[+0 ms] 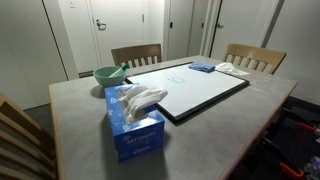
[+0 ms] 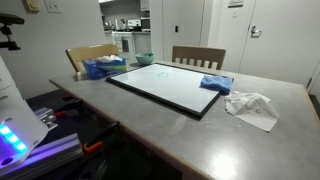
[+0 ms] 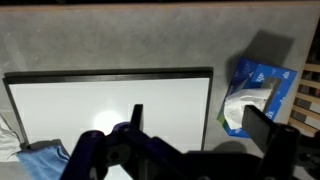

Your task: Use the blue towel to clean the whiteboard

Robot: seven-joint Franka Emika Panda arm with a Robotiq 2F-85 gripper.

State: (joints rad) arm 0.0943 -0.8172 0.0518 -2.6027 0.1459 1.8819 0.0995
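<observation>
The whiteboard [image 1: 200,92] lies flat on the grey table [image 1: 75,110], white with a thin black frame, and shows in both exterior views [image 2: 165,85]. The blue towel [image 1: 202,68] lies crumpled on one corner of the board [image 2: 216,84]. In the wrist view the board [image 3: 110,100] is below me and the towel [image 3: 40,160] is at the lower left. My gripper [image 3: 200,122] hovers high above the board's edge, open and empty. Part of the arm shows at the left edge of the second exterior view.
A white cloth [image 2: 252,106] lies on the table beside the towel. A blue box with white contents [image 1: 135,125] and a green bowl [image 1: 110,74] stand by the board's other end. Three wooden chairs [image 1: 135,55] [image 1: 255,58] stand at the table.
</observation>
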